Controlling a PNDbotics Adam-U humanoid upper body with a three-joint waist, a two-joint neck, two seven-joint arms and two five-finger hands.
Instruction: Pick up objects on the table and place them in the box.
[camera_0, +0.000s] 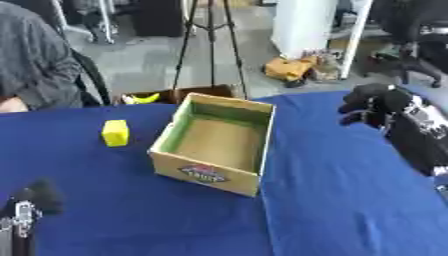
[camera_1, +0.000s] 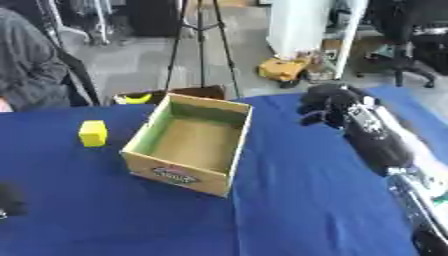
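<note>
Fingers (camera_1: 319, 102) curled over blue table (camera_0: 332, 200)

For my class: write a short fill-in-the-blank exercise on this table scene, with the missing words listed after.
1. The block left of the box is ____.
2. The cloth on the table is ____.
3. Inside, the box is ____.
4. The right hand hangs on the box's ____ side.

Missing words: yellow; blue; empty; right

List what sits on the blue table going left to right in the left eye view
Left robot hand at the lower left corner, then yellow block, then open cardboard box, then right robot hand raised at the right edge.
</note>
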